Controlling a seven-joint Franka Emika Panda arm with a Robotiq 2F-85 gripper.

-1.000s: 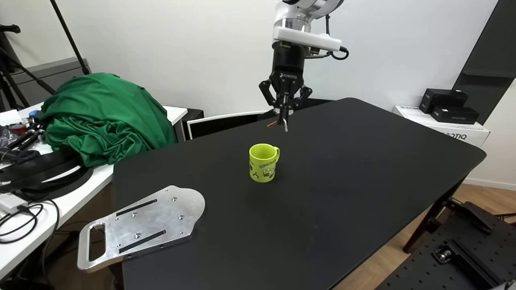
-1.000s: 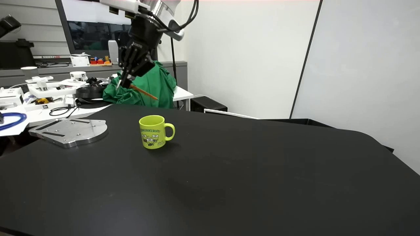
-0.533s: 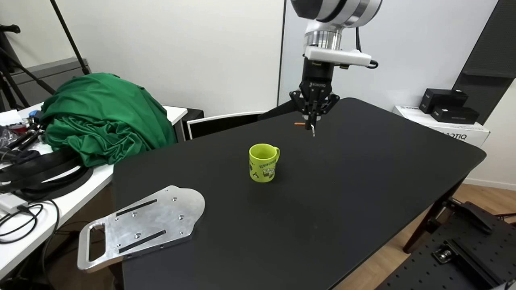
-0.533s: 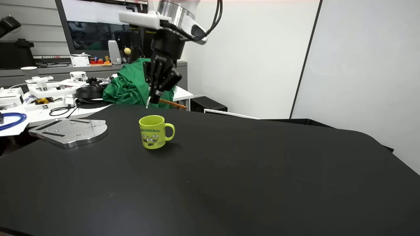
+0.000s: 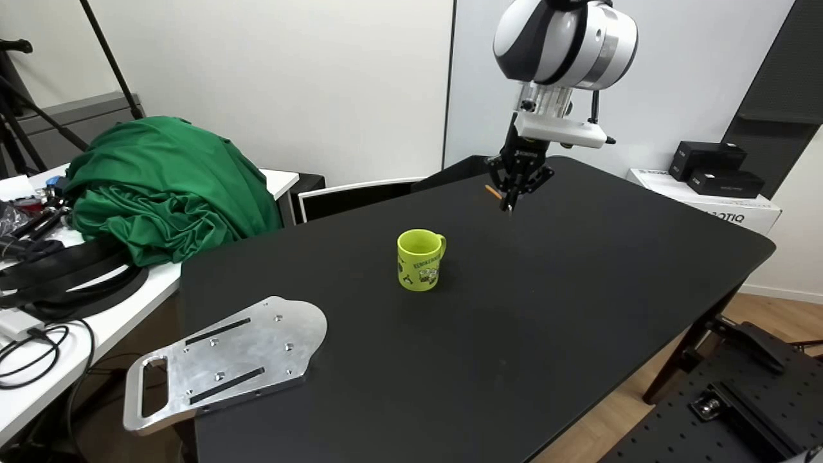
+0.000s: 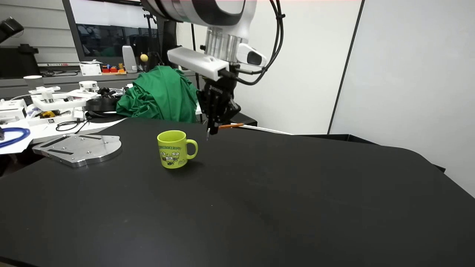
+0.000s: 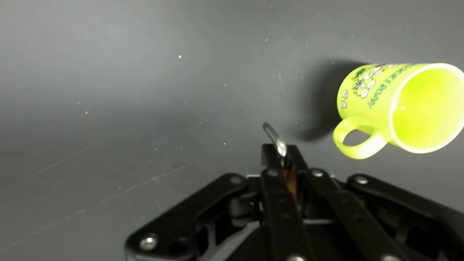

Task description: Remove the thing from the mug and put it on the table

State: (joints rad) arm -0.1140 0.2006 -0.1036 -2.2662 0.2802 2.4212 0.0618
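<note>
A thin orange-brown stick point(image 6: 231, 126) is held above the matte black tabletop point(image 6: 282, 207) by a black two-fingered gripper point(image 5: 507, 202), whose jaws are pressed together with the stick pinched between them. In an exterior view, the stick is seen near the middle of the frame, nearly level, reaching rightward from the fingers. In the wrist view, a slim silver rod point(image 7: 274, 137) is seen jutting out between the fingertips point(image 7: 269, 156), and a strip of orange-brown is shown lower down between the fingers; whether rod and stick are one piece cannot be told.

A bright yellow-green cylindrical mug point(image 5: 418, 263) with a side handle and printed figures is stood upright on the tabletop, apart from the stick. It is placed at the centre of the frame in an exterior view, and toward the upper right of the wrist view, where its inside is partly shown.

At the lower left of an exterior view, a flat silver metal plate point(image 5: 244, 347) with two dark slots is laid partly over the tabletop's edge. A green cloth point(image 5: 173, 180) is heaped on a white desk point(image 5: 110, 326) at the left. Near the right edge, two black boxes point(image 5: 726, 183) are set on a white box point(image 5: 681, 193).
</note>
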